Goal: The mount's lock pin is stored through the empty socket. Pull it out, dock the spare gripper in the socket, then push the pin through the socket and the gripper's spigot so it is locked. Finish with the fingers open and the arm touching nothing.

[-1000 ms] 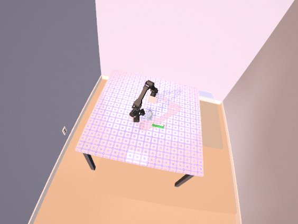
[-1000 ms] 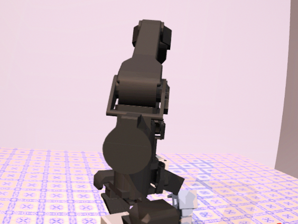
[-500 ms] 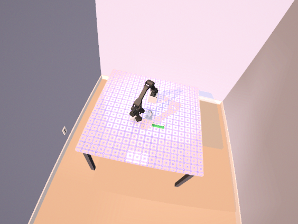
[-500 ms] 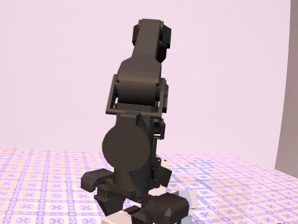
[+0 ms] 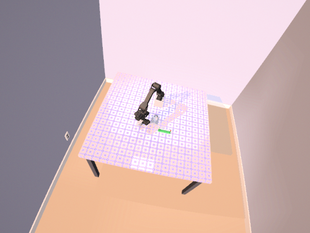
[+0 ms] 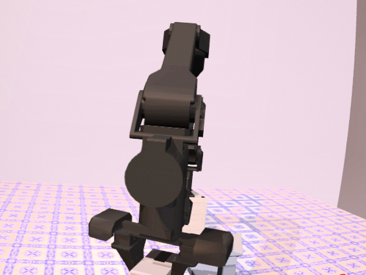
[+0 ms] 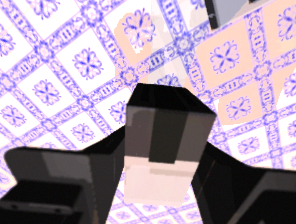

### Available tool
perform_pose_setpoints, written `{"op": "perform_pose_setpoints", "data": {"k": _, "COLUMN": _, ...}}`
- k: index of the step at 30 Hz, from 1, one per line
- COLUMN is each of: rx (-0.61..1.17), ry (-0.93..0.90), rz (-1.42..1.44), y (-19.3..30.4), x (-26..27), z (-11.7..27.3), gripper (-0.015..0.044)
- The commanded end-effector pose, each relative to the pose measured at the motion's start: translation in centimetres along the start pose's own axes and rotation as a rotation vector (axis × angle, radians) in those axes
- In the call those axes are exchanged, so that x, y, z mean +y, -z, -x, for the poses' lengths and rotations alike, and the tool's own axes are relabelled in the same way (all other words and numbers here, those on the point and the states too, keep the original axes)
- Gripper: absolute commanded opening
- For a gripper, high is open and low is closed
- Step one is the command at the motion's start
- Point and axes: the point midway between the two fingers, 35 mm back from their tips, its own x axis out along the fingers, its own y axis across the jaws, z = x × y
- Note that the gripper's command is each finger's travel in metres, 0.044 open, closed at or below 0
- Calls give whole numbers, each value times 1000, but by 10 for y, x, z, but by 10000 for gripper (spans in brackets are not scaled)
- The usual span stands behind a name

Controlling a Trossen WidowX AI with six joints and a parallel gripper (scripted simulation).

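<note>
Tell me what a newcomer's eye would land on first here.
The black arm comes first, towering mid-picture in the exterior view. In the wrist view, its gripper grips a dark-and-pale block. From above, the bright green bar pops on the patterned table.

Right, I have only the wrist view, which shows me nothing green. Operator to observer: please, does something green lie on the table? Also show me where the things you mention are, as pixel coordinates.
Observer: Yes, the top view shows a green bar (image 5: pixel 164 131) lying flat, with a red spot (image 5: pixel 170 131) (image 6: pixel 342 274) at one end.

Operator: Thank you. And the arm, is it stretched low along the table?

Observer: No, the exterior view shows the arm (image 5: pixel 148 97) (image 6: pixel 176 84) rising high above the gripper (image 5: pixel 142 121) (image 6: pixel 156 267) (image 7: pixel 160 150).
</note>
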Motion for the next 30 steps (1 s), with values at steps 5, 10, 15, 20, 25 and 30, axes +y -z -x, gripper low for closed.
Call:
{"op": "perform_pose_setpoints", "data": {"k": 5, "rx": 16, "ry": -2, "rz": 149, "y": 0, "x": 2, "z": 5, "gripper": 0}}
{"op": "perform_pose_setpoints", "data": {"k": 10, "rx": 16, "ry": -2, "rz": 152, "y": 0, "x": 2, "z": 2, "gripper": 0}}
{"op": "perform_pose_setpoints", "data": {"k": 15, "rx": 15, "ry": -2, "rz": 173, "y": -1, "x": 2, "z": -19, "gripper": 0}}
{"op": "perform_pose_setpoints", "data": {"k": 20, "rx": 15, "ry": -2, "rz": 182, "y": -2, "x": 2, "z": -28, "gripper": 0}}
{"op": "perform_pose_setpoints", "data": {"k": 25, "rx": 15, "ry": -2, "rz": 182, "y": -1, "x": 2, "z": -34, "gripper": 0}}
{"op": "perform_pose_setpoints", "data": {"k": 30, "rx": 15, "ry": -2, "rz": 182, "y": -1, "x": 2, "z": -42, "gripper": 0}}
